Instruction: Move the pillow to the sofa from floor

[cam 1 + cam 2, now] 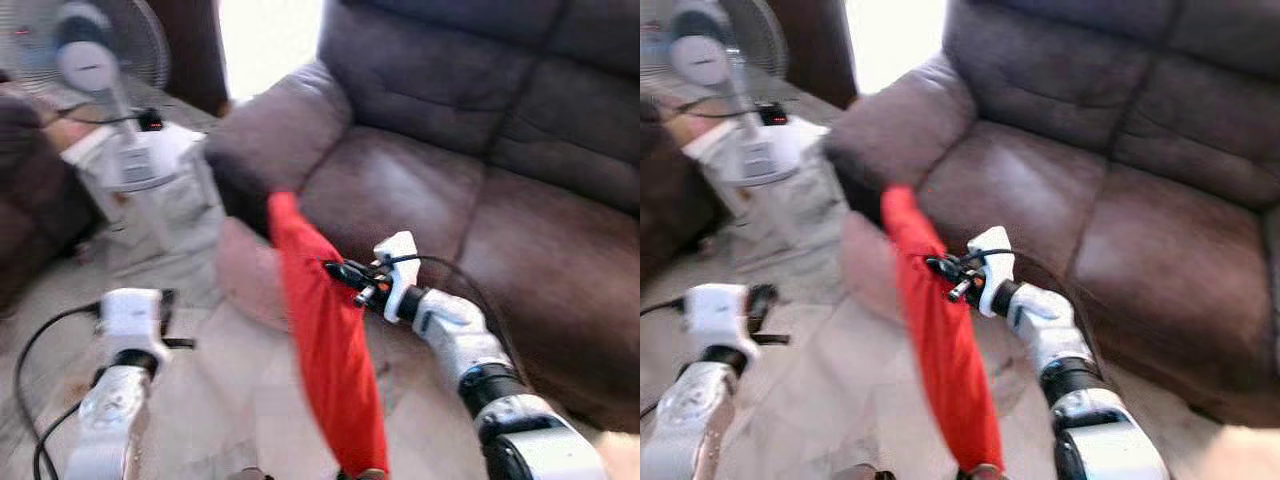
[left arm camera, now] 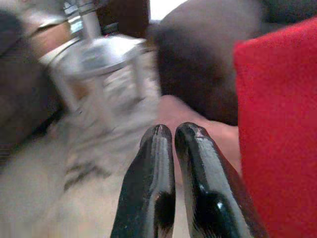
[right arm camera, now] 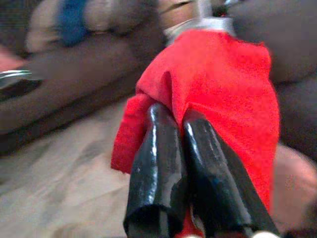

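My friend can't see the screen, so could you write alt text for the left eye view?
The robot's right pincer holds a red cloth hanging limp above the floor, in front of a brown leather sofa. The left pincer hangs lower; a white fan stands behind.

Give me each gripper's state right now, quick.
Left gripper: shut, holding nothing, beside the red cloth.
Right gripper: shut on the cloth, holding it up off the floor in front of the sofa.
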